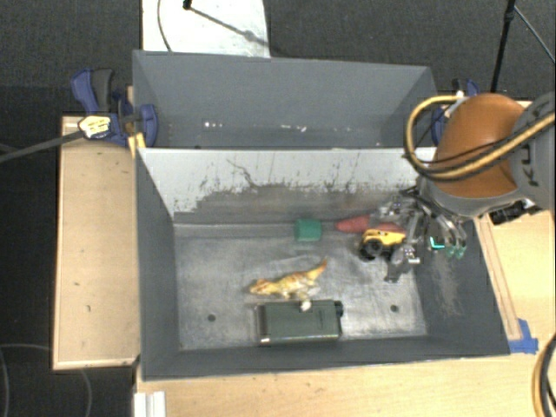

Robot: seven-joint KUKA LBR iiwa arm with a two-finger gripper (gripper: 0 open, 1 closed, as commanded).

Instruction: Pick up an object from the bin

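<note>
- Judging by how things lie, we put the task at an early stage: every thing we can make out rests on the floor of the bin (208,233), and nothing looks raised off it.
- The tool (401,254) is low in the bin's right part, close to the floor, just beside a small yellow-and-black toy (380,240), which lies to its left in the camera view.
- We cannot tell whether the tool is spread or pressed together, nor whether it touches the toy; its dark metal parts crowd together there.
- That toy is the nearest thing to the tool, so we take it as the likely candidate, though this is only our reading.
- A reddish piece (352,225) lies just beyond the toy toward the back wall, with a green block (307,229) a little further left.
- Well apart from the tool, toward the middle, lies a yellow dinosaur figure (288,281), and just in front of it a dark flat box (298,321).
- What is left, as we see it: securing a hold, lifting, and clearing the rim.
- The arm comes in over the right wall, its orange cover (478,142) high above the rim with cables looped round it, and the wrist slants down and leftward into the bin.
</note>
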